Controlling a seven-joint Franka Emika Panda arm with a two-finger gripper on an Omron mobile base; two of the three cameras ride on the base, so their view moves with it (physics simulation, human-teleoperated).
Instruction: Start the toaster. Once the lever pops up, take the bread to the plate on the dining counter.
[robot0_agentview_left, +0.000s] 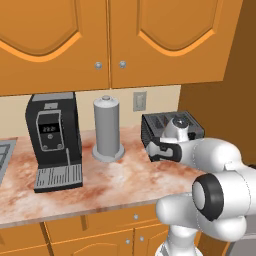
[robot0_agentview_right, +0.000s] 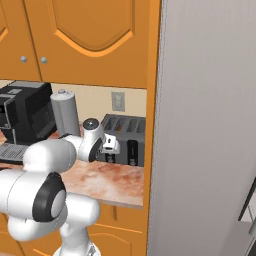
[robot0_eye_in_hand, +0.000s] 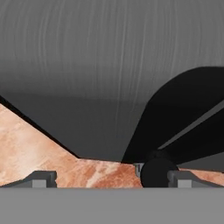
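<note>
The small black toaster (robot0_agentview_left: 187, 121) stands at the right end of the marbled worktop, with its four top slots showing in the right base view (robot0_agentview_right: 124, 124). My gripper (robot0_agentview_right: 110, 151) hangs low at the toaster's grey narrow end face, close to the lever slot (robot0_agentview_right: 132, 150). In the hand view the two fingertips (robot0_eye_in_hand: 42, 178) stand wide apart and open, with nothing between them. The grey end face (robot0_eye_in_hand: 109, 65) looms just ahead, and a dark round knob (robot0_eye_in_hand: 155, 173) sits by the right fingertip. The bread is hidden. The plate and the dining counter are out of view.
A tall black coffee machine (robot0_agentview_left: 52, 140) and a grey cylinder canister (robot0_agentview_left: 107, 130) stand left of the toaster. Orange wall cabinets (robot0_agentview_left: 100, 40) hang overhead. A tall grey panel (robot0_agentview_right: 210, 125) walls off the right side, right next to the toaster.
</note>
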